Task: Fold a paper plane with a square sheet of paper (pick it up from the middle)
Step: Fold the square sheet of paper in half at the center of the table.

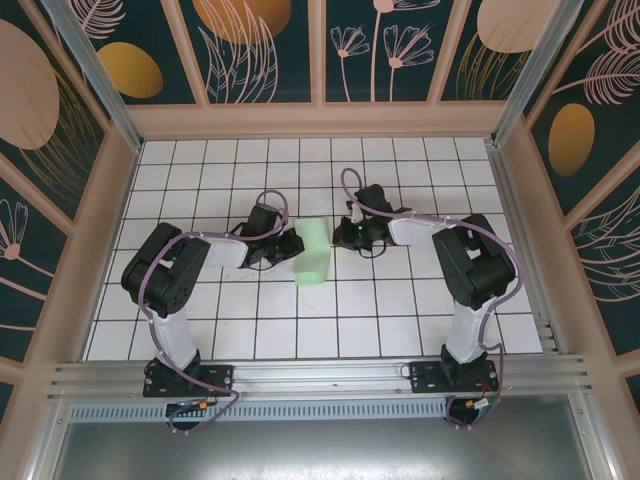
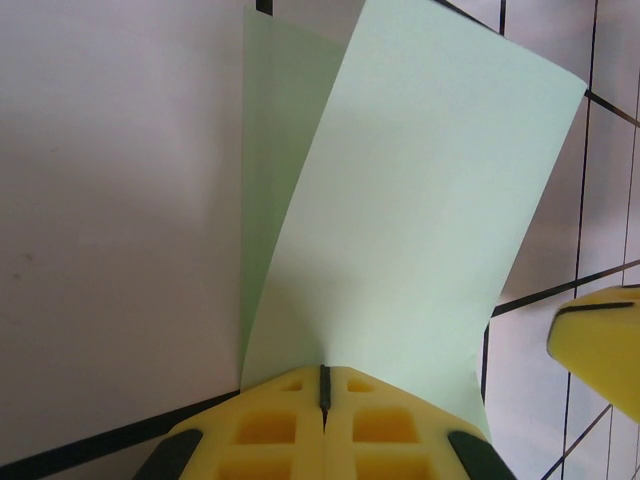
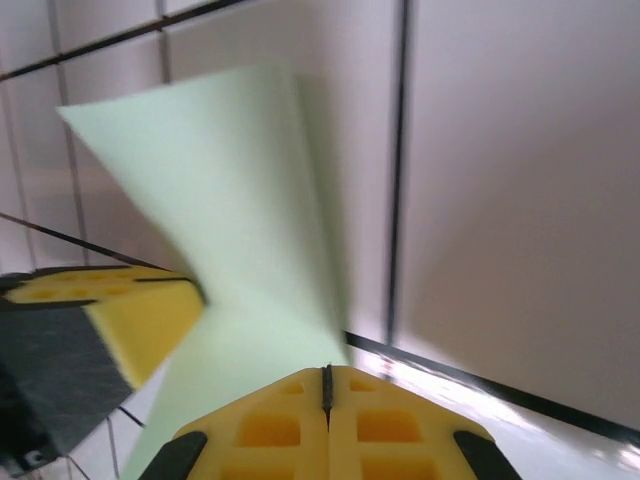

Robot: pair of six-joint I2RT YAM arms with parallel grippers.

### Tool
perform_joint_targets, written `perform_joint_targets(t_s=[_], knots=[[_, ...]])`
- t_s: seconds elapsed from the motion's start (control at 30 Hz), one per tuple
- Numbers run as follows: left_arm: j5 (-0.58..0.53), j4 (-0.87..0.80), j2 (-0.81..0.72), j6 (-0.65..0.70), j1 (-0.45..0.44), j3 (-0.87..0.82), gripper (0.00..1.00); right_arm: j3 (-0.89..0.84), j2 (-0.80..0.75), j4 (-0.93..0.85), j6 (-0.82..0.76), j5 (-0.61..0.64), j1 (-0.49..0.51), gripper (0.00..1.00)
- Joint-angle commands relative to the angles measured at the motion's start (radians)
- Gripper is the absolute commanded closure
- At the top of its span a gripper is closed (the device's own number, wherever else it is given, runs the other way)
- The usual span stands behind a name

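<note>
The square sheet of paper (image 1: 313, 250) is pale mint green and stands bent into a narrow curled strip between my two grippers at mid-table. My left gripper (image 1: 292, 246) is shut on its left side. In the left wrist view the paper (image 2: 400, 200) fans upward out of the closed yellow fingertips (image 2: 300, 400), with my left gripper (image 2: 322, 372) pinching it at a crease. My right gripper (image 1: 342, 233) is shut just right of the strip. In the right wrist view the paper (image 3: 230, 190) rises beyond my right gripper (image 3: 327, 370), its edge reaching the tips; I cannot tell whether they touch.
The white gridded tabletop (image 1: 400, 300) spreads around the paper. Patterned walls (image 1: 320, 50) and wooden side rails enclose it. My right gripper's yellow finger (image 2: 600, 345) shows in the left wrist view, and my left gripper's finger (image 3: 130, 315) shows close by in the right wrist view.
</note>
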Motion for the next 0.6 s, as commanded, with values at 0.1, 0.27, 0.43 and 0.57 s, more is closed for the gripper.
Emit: perform_joint_targets(t_s=[0.1, 0.27, 0.43, 0.57], knots=[[-0.156, -0.312, 0.108, 0.025, 0.003, -0.092, 1.0, 0.1, 0.103, 0.05, -0.023, -0.051, 0.049, 1.0], [-0.164, -0.321, 0.106, 0.024, 0.003, -0.102, 1.0, 0.089, 0.135, 0.037, -0.051, -0.043, 0.039, 1.0], [-0.17, -0.321, 0.107, 0.026, 0.003, -0.113, 1.0, 0.03, 0.137, 0.042, -0.075, 0.013, -0.014, 1.0], [-0.173, -0.319, 0.109, 0.028, 0.003, -0.126, 1.0, -0.003, 0.118, 0.068, -0.056, 0.047, -0.062, 1.0]])
